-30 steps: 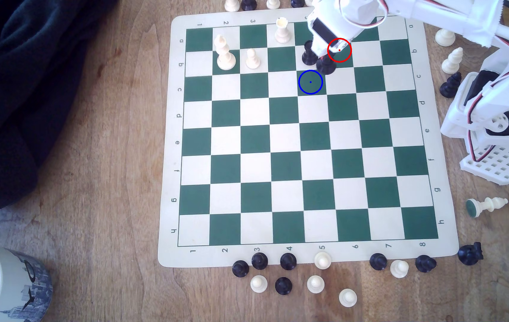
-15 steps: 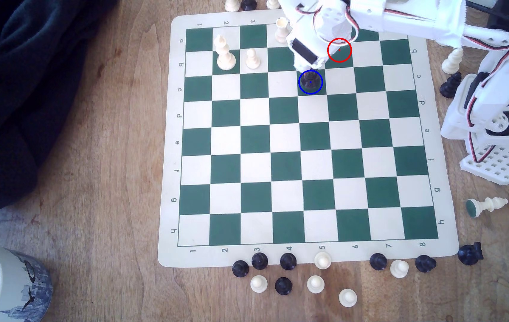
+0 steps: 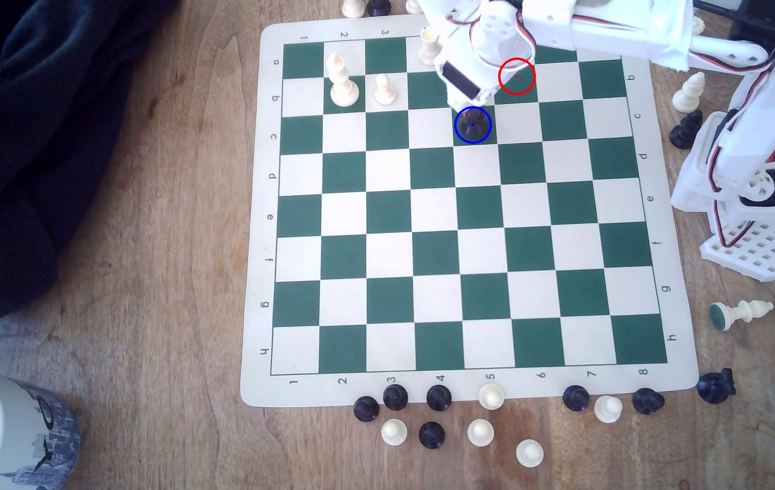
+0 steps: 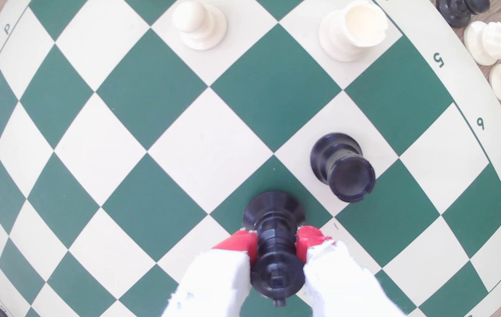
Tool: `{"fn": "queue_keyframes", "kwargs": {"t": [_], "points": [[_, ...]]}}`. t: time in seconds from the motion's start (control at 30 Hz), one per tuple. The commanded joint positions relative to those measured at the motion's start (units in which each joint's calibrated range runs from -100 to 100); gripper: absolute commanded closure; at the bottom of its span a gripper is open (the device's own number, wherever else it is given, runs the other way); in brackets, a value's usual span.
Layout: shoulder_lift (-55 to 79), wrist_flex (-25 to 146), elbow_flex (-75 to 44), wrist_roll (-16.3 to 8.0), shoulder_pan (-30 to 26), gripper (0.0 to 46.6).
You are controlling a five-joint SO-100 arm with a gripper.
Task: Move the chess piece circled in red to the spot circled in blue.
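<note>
Gripping the chess piece [image 4: 274, 243], the end effector [image 4: 276, 247] now stands it on the spot [image 3: 473, 125].

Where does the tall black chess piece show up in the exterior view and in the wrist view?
Exterior view: the chess piece stands inside the blue ring on a dark green square, just below the tool.
Wrist view: the chess piece stands on a green square, clamped between the tool's red pads.
Shared landmark: the white rook near the board's edge.

Tall glossy black chess piece [image 4: 275, 240] upright on the blue-ringed dark green spot [image 3: 487, 136].
</note>
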Motion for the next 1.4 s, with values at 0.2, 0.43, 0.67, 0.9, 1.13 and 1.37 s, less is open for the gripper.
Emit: {"fn": "queue_keyframes", "kwargs": {"t": [0.2, 0.43, 0.67, 0.9, 1.13, 1.37], "points": [[-0.2, -1.0, -4.2, 0.2, 0.4, 45.7], [0.4, -1.0, -4.1, 0.0, 0.1, 45.1], [-0.5, -0.9, -4.1, 0.0, 0.5, 38.6], [-4.1, 3.0, -4.0, 0.2, 0.5, 32.3], [-12.0, 8.6, -0.7, 0.4, 0.2, 29.6], [-27.4, 7.1, 15.5, 1.2, -5.0, 29.9]]}}
